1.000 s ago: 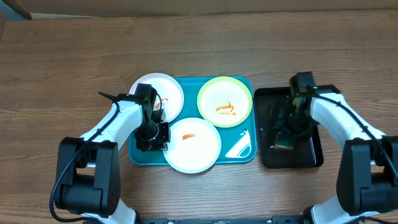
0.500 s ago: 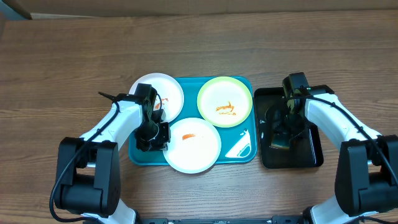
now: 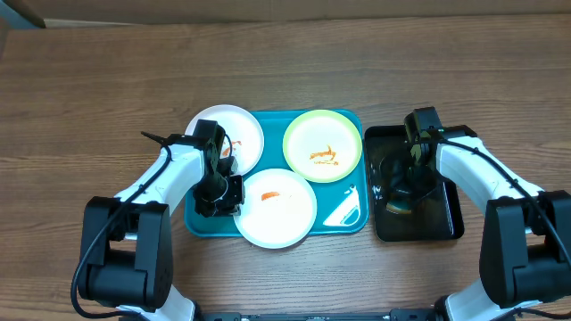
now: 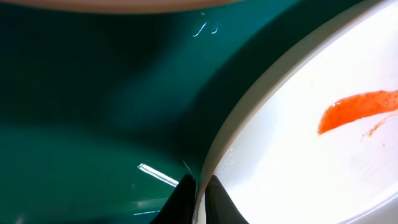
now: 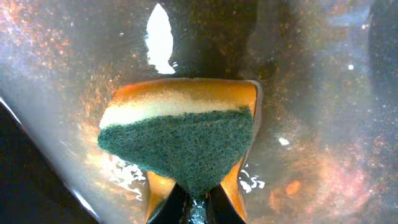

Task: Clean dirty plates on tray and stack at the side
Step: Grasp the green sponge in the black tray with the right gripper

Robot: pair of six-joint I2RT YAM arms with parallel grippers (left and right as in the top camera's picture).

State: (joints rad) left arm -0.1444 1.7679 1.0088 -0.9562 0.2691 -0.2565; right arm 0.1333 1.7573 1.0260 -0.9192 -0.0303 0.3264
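Observation:
Three plates lie on the teal tray (image 3: 350, 219): a white one (image 3: 243, 130) at its back left corner, a green-rimmed one (image 3: 322, 145) with orange sauce, and a front white plate (image 3: 284, 212) with a red smear. My left gripper (image 3: 219, 201) is shut on that front plate's left rim. In the left wrist view the rim passes between the gripper's (image 4: 198, 188) black fingertips, with the smeared plate (image 4: 311, 155) to the right and the tray (image 4: 93, 112) to the left. My right gripper (image 5: 198, 202) is shut on a yellow sponge (image 5: 180, 134) with a green scouring face.
The sponge and right gripper (image 3: 403, 196) sit inside a smaller black tray (image 3: 446, 225), wet and glossy, right of the teal one. Bare wooden table (image 3: 285, 62) surrounds both trays. A wall edge runs along the far side.
The right gripper has closed onto the sponge in the black tray and its arm has shifted slightly left. The left arm and the plates have not moved.

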